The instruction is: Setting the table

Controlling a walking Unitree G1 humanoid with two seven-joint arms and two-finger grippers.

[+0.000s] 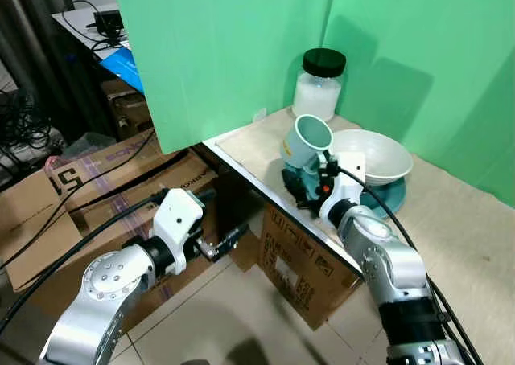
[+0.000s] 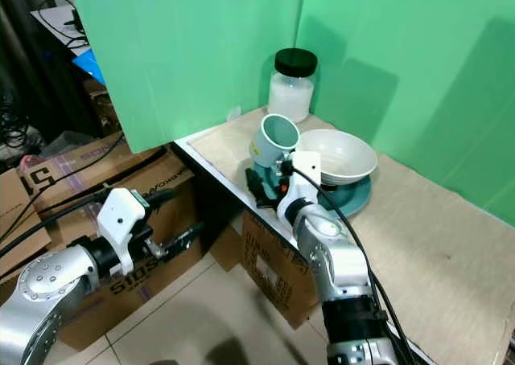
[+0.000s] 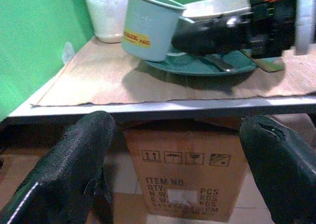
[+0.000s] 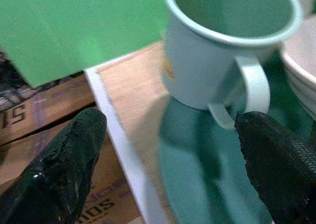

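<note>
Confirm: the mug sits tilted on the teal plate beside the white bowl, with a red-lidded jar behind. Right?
Not quite. The jar has a black lid, not red, as the left eye view shows. The rest holds: the mug sits tilted on the teal plate beside the white bowl.

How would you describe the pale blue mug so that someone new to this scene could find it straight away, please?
Start at the tan-topped table in front of the green backdrop panels. Toward its far end, by the left edge, lies a round teal plate, and the pale blue enamel mug stands tilted on that plate's edge, beside the white bowl. Unlike the black-lidded jar behind, it is open-topped, with a loop handle and a yellow label.
</note>
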